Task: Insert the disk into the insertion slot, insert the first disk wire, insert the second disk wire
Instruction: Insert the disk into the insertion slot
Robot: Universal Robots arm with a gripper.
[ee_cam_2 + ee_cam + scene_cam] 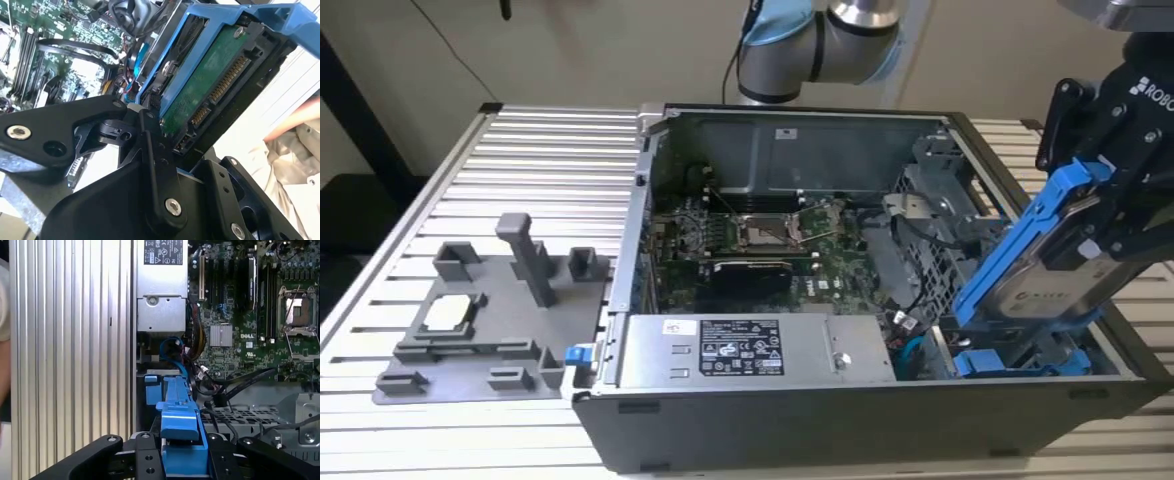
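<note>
Disk (1051, 285) is hanging tilted over the open computer case (640, 300), at the case's end on the exterior view's right. The gripper (1105, 205) is clamping it by its upper part, so the fingers are clenched on the disk's blue carrier frame, one on each side.

In the second wrist view one black finger (156, 150) is pressing along the frame's edge. Right beside it is the green circuit board on the disk's underside (210, 85), with its gold connector pins showing. In the first wrist view the blue carrier (180, 430) is sitting squarely between the two fingers (144, 460) and reaching out over the case.

The disk's lower end is dipping just inside the case. It is right above another blue-handled drive (1021, 362) in the case's corner and beside the grey drive cage (941, 230). The power-supply box (740, 350) is sitting along one case wall, and the motherboard (747, 235) is lying exposed in the case's middle. A grey fixture plate (480, 320) is resting outside the case, on the exterior view's left.
</note>
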